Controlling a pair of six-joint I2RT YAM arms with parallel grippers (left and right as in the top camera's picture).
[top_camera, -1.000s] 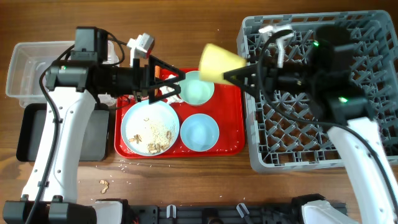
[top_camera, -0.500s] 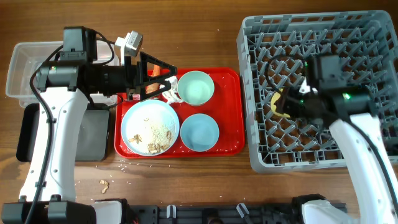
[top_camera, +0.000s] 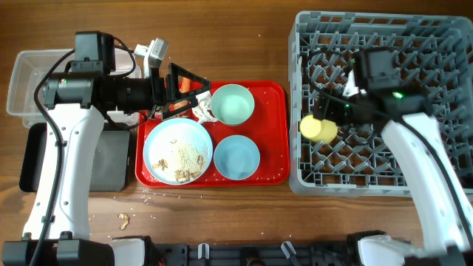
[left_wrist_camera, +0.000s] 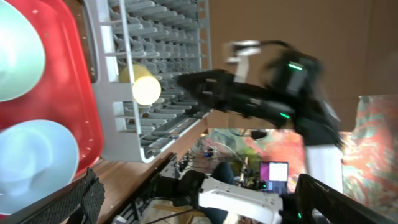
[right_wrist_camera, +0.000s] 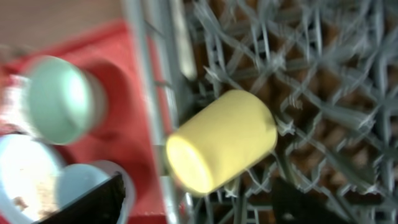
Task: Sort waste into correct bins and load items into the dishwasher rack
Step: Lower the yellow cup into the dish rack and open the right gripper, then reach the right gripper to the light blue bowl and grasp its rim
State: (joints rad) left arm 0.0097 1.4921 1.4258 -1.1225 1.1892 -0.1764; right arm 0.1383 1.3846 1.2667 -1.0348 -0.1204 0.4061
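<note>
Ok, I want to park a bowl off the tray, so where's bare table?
The table is bare behind the red tray, left of the rack, and in the strip before the tray, bar stray crumbs at its left. The tray itself is crowded: plate, green bowl, blue bowl.

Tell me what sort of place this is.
Probably a robotics lab bench staged for dish clearing: a wooden table holds a grey dishwasher rack and red tray, and a lit screen amid clutter shows beyond.
</note>
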